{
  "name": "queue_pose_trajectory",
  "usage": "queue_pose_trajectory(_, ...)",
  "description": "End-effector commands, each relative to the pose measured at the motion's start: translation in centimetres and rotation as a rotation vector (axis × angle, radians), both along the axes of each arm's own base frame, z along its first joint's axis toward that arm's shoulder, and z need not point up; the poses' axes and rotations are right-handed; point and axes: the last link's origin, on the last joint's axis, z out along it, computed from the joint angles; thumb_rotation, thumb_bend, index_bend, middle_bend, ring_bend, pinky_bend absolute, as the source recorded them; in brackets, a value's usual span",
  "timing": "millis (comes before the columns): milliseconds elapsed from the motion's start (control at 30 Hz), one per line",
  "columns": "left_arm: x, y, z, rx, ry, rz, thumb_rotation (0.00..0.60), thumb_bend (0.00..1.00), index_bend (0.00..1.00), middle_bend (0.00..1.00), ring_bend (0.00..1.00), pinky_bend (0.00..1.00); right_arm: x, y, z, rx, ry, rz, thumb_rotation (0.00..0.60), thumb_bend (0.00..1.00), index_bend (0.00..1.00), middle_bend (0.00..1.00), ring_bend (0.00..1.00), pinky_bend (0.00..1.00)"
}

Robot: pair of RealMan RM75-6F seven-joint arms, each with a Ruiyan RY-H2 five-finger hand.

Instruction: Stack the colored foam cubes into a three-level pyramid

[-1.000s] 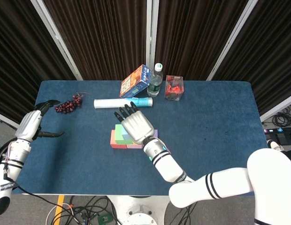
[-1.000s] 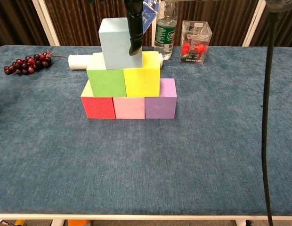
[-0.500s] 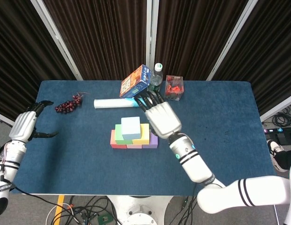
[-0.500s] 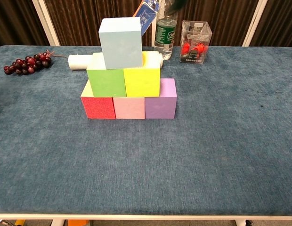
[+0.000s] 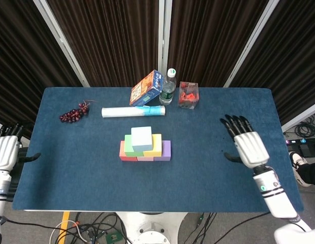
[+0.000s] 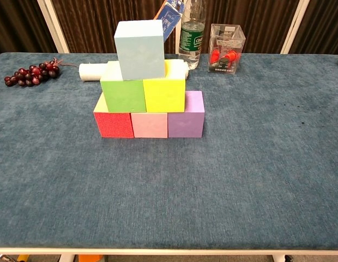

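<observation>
The left hand (image 5: pixel 5 152) hangs off the table's (image 5: pixel 86 178) left edge, fingers apart, thumb out, holding nothing. Far left on the table lies a bunch of grapes (image 6: pixel 30 73), then a white roll (image 5: pixel 132 111) lying flat. Mid-table stands the pyramid: red cube (image 6: pixel 113 123), pink cube (image 6: pixel 149 124) and purple cube (image 6: pixel 186 116) in the bottom row, green cube (image 6: pixel 122 94) and yellow cube (image 6: pixel 164 91) on them, pale blue cube (image 6: pixel 139 49) on top. Beyond are a tilted box (image 5: pixel 146 88), a bottle (image 6: pixel 191 34) and a clear case (image 6: pixel 226 48). The right hand (image 5: pixel 247 145) hovers over the table's right side, fingers spread, empty.
</observation>
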Motion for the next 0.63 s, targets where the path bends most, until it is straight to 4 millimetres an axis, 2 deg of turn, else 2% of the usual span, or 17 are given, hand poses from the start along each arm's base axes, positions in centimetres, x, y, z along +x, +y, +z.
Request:
queue_pose_trajectory(33,-0.4,-1.9,-0.7,-0.004,0.009,0.008,0.6,0.06,0.17,0.12,0.16,0.07,-4.8,3.1,0.1,-0.027,-0.032,-0.054,0.6,0.1,0.0,0.0,0.0,0.0)
queue_pose_trajectory(200,-0.7,-4.6,-1.2,0.028,0.011,0.014,0.6,0.06,0.17,0.12,0.16,0.07,-7.1,5.7,0.1,-0.061,-0.091,-0.097,0.6,0.1,0.0,0.0,0.0,0.0)
queue_pose_trajectory(400,-0.5,-7.2,-1.8,0.058,0.01,0.006,0.6,0.06,0.17,0.12,0.16,0.07,-8.5,8.1,0.4,-0.127,-0.112,-0.135,0.6,0.1,0.0,0.0,0.0,0.0)
queue_pose_trajectory(633,-0.5,-9.0,-2.6,0.084,0.029,-0.009,0.6,0.05,0.17,0.12,0.16,0.07,-8.9,8.8,0.7,-0.132,-0.136,-0.124,0.6,0.1,0.0,0.0,0.0,0.0)
